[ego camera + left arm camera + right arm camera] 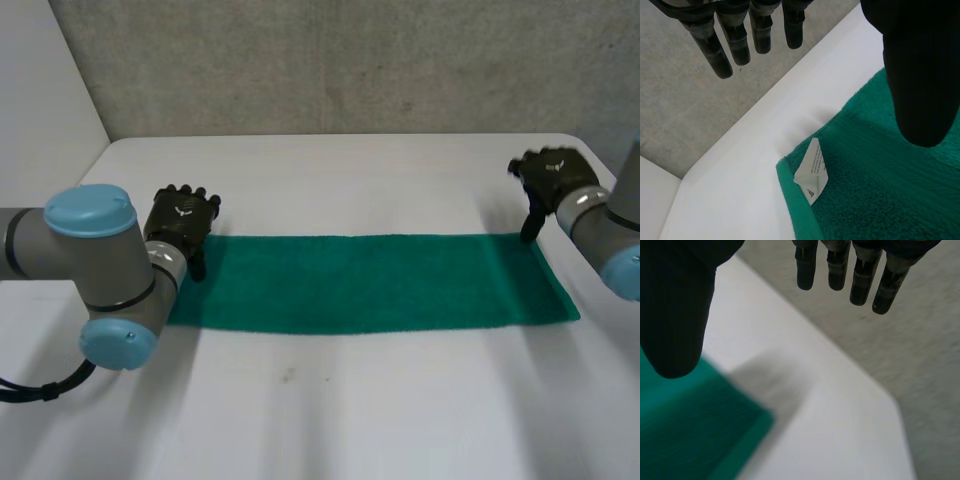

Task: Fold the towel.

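Towel [370,283] lies flat, long green strip across table [330,420]. Left hand [180,222] at far-left corner by label [811,170], right hand [548,178] at far-right corner; both spread wide, holding nothing. Step: pre-grasp. Next: descend, pinch corners.

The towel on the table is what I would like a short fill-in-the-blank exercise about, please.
1. The towel is ____ in colour.
2. It lies spread out on a ____ table.
3. The left hand is at the towel's far ____ corner.
4. Both it and the right hand are ____, gripping nothing.
Missing words: green; white; left; open.
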